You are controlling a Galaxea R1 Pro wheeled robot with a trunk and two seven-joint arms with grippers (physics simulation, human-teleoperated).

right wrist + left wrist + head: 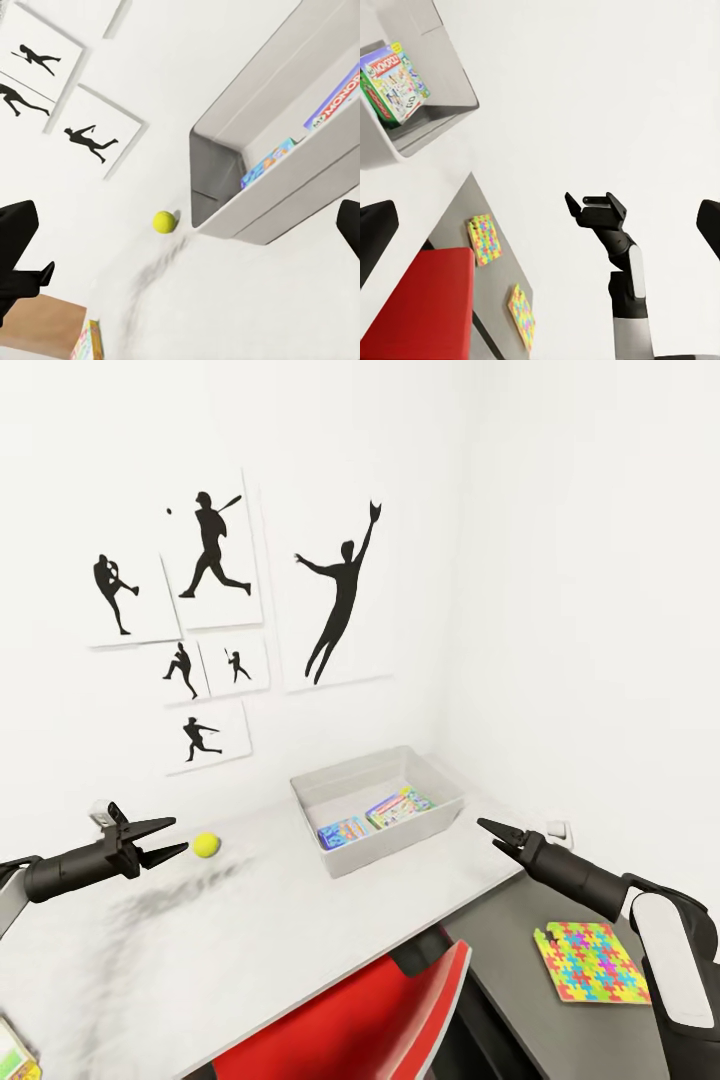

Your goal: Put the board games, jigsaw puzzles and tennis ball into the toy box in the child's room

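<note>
Left gripper (168, 838) is sitting spread open, empty, just beside the small yellow-green tennis ball (206, 845) on the light grey desk top (200, 950). Keep jaws level, straddling the ball, closing slowly (it'll roll). Light grey tapered toy box (385, 848) is already holding two game boxes; right gripper (497, 832) is hovering empty, spread open.

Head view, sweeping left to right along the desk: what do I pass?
Left hand → tennis ball → toy box with board games inside → right hand → jigsaw puzzle on the lower dark section.
</note>
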